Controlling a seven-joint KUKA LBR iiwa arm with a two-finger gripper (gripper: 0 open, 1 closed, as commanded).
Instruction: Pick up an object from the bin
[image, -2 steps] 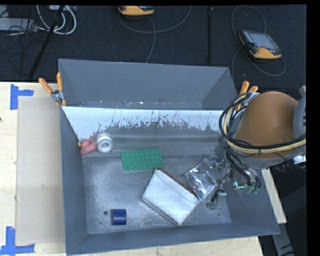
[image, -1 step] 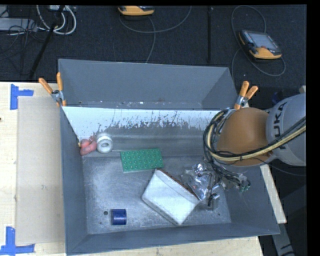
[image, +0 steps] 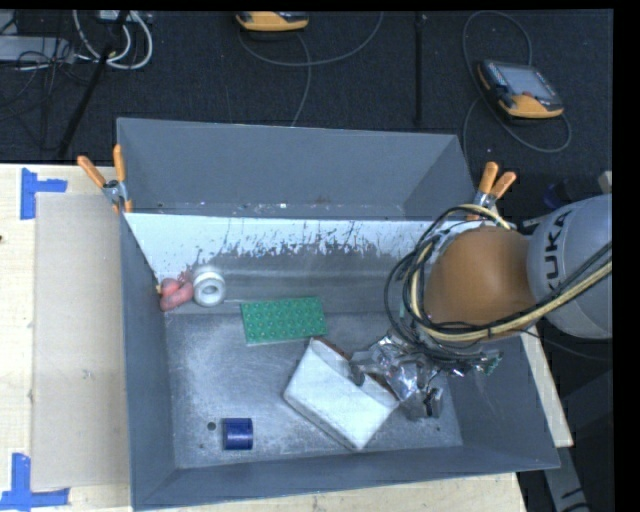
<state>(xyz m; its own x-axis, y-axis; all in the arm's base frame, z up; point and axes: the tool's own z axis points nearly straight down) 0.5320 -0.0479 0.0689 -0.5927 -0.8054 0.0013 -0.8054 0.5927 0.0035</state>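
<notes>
Pincer (image: 405, 385) down low in the right part of the bin (image: 300, 480). Stood just beside the right edge of a white rectangular block (image: 335, 402), perhaps touching it; could not tell whether apart, together or clamped on anything. Well apart from it: green flat plate (image: 284, 320) behind the block, small blue block (image: 237, 433) near the front wall, pink lump (image: 175, 292) and white roll (image: 208, 288) at the far left. Risked shoving the white block aside or nipping only its corner, being placed at its edge rather than astride it; risked scraping the bin floor too, being so low.
</notes>
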